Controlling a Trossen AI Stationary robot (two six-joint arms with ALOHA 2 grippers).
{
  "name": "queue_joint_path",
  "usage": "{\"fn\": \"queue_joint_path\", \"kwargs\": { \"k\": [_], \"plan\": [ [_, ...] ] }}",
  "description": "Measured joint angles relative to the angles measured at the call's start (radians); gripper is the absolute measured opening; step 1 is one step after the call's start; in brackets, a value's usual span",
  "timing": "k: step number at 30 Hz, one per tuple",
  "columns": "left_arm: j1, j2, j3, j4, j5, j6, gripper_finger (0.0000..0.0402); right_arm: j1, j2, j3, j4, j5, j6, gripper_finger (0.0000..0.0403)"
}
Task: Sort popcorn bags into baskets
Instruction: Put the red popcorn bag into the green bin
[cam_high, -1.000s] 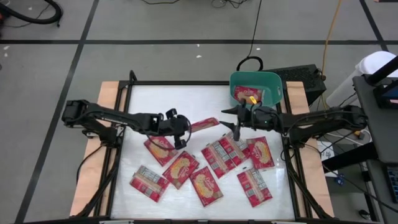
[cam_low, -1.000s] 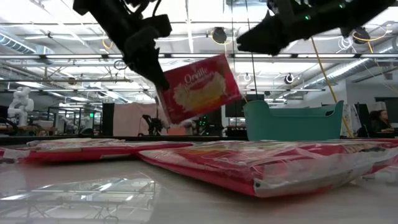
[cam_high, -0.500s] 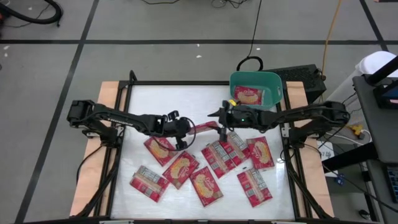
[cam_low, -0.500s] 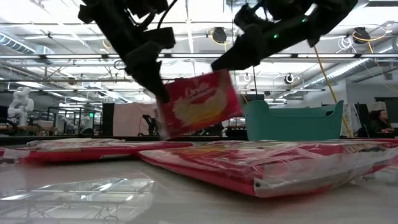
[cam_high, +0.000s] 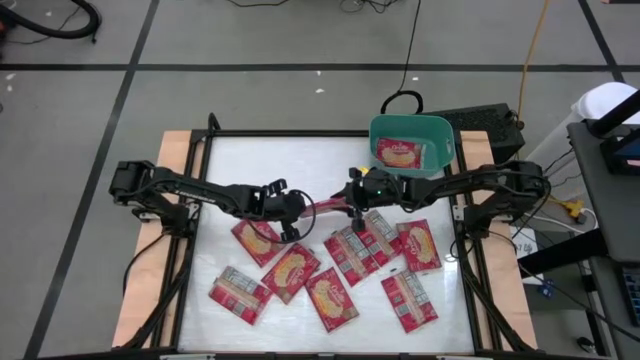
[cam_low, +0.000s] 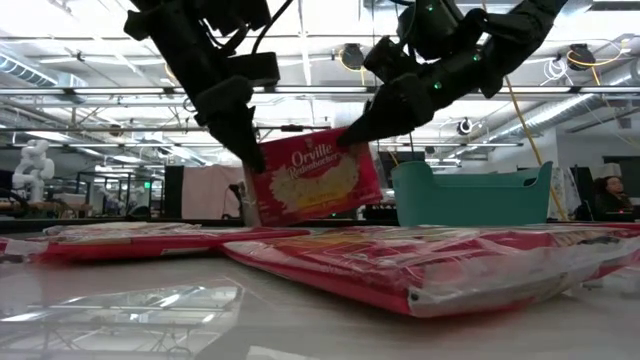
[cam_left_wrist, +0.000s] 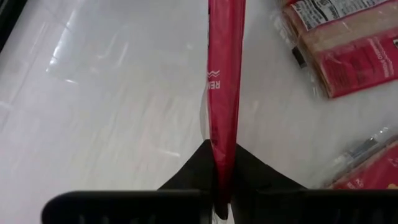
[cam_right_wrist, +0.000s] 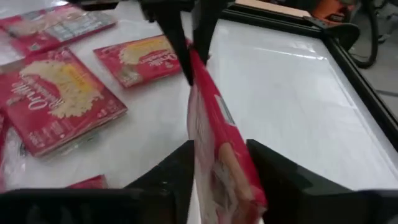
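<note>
Now | popcorn bag (cam_low: 312, 186): red, yellow popcorn picture, upright on edge above table | left gripper (cam_high: 297, 211) pinching one end | right gripper (cam_high: 353, 202), earlier apart and spread, now straddles opposite end.

Both arms reach in and meet mid-frame: left end effector (cam_high: 297, 208) pinched tight at nine o'clock, right end effector (cam_high: 354, 198) at three, fingers straddling, not clamped
</note>
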Motion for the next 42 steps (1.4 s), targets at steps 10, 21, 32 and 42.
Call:
{"fn": "queue_joint_path", "kwargs": {
  "k": [10,21,32,42],
  "plan": [
    [0.0,0.0,0.0,0.019,-0.008,0.01,0.004,0.0,0.0,-0.001,0.002,-0.04,-0.024,0.0015],
    [0.0,0.0,0.0,0.073,-0.057,-0.055,0.0046,-0.034,-0.079,-0.002,-0.085,-0.038,-0.044,0.0018],
    [0.0,-0.001,0.0,0.132,-0.217,-0.073,0.0047,-0.104,-0.32,-0.002,-0.411,-0.035,-0.069,0.001],
    [-0.022,-0.001,0.0,0.19,-0.215,-0.095,0.0047,-0.157,-0.529,-0.002,-0.579,-0.035,-0.076,0.001]
  ]
}}
